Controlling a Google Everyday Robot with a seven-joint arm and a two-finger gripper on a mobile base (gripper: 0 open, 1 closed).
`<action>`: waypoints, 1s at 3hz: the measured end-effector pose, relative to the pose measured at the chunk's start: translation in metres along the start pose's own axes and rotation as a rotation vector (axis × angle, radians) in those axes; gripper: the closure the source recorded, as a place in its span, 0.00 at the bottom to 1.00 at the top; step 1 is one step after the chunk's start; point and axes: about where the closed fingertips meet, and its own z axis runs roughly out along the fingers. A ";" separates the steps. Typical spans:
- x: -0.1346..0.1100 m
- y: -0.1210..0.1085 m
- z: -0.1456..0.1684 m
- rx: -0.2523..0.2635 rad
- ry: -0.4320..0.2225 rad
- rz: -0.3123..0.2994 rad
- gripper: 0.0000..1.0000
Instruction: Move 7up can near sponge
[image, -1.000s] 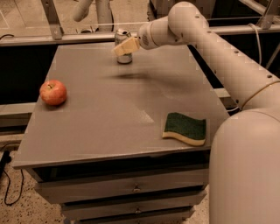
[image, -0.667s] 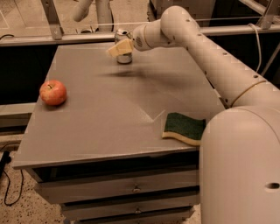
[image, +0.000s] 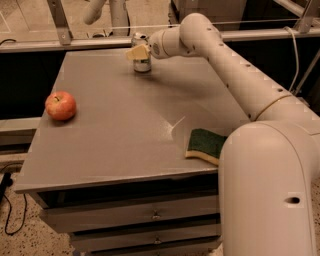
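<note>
The 7up can (image: 142, 64) stands upright near the far edge of the grey table (image: 120, 135), left of centre. My gripper (image: 138, 51) has reached in from the right at the end of the long white arm and sits at the can's upper part, covering some of its middle. The sponge (image: 204, 145), dark green on top over a pale yellow layer, lies flat near the table's front right edge, far from the can and partly behind my arm's base.
A red apple (image: 60, 105) sits near the table's left edge. A metal rail (image: 75, 44) runs behind the table. Drawers (image: 150, 215) are below the front edge. My large white arm body (image: 265, 190) fills the lower right.
My gripper has moved a little left along the far edge and closer onto the can. The can, sponge and apple have stayed where they were.
</note>
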 end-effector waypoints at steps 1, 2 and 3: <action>-0.009 -0.009 -0.011 0.003 -0.047 -0.001 0.68; -0.018 -0.012 -0.035 -0.002 -0.065 -0.021 0.92; -0.023 -0.007 -0.083 -0.024 -0.033 -0.080 1.00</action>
